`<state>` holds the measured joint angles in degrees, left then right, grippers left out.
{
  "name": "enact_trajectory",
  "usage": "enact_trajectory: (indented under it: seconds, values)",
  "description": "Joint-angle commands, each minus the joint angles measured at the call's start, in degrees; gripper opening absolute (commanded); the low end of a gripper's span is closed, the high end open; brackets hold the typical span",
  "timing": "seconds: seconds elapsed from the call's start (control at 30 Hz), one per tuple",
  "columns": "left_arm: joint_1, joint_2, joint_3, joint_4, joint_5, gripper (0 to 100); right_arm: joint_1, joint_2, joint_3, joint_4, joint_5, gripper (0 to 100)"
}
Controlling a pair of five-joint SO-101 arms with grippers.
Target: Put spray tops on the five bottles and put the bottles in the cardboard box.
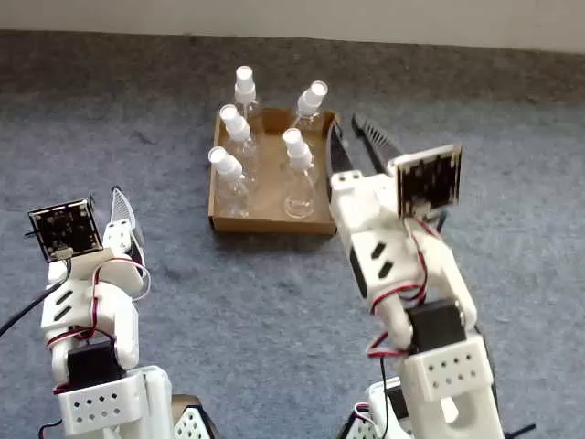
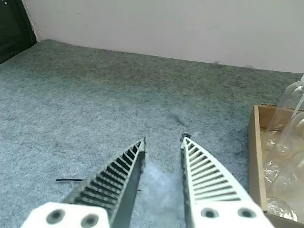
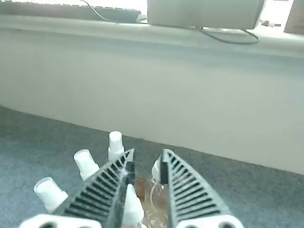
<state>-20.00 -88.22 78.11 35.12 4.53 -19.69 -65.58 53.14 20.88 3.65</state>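
Note:
Five clear bottles, each with a white spray top, stand upright in the shallow cardboard box (image 1: 224,219): two at the back (image 1: 245,87) (image 1: 313,96), one in the middle (image 1: 235,123) and two at the front (image 1: 226,166) (image 1: 295,146). My right gripper (image 1: 344,121) is nearly closed just beyond the box's right wall, holding nothing. In its wrist view the right gripper (image 3: 148,153) looks over the spray tops (image 3: 115,141). My left gripper (image 1: 121,197) stays open and empty over the carpet, left of the box. The left gripper (image 2: 164,140) has the box wall (image 2: 254,152) off to one side.
Grey carpet (image 1: 274,302) covers the table around the box. A pale wall (image 2: 166,23) runs along the far edge. A thin black wire (image 2: 69,180) lies on the carpet near the left gripper.

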Motion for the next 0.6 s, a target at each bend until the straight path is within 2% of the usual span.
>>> enact_trajectory:
  seconds: [0.0,0.17,0.3,0.4,0.57]
  values:
    - [0.57,-0.22,-1.36,-1.23,0.35,12,1.01,-11.56,9.54,0.31,0.0,0.5]
    - [0.57,-1.01,-1.63,-1.14,0.35,12,1.1,-28.18,23.34,3.65,0.0,0.5]
    - [0.57,-8.84,-0.92,2.29,0.35,12,1.1,-40.4,30.37,10.33,0.0,0.5]
    - [0.92,-17.63,-0.66,9.41,0.35,12,1.54,-39.08,33.19,15.16,0.0,0.5]
    - [0.92,-14.55,1.1,15.3,0.35,13,4.53,-39.69,38.29,15.87,0.0,0.5]
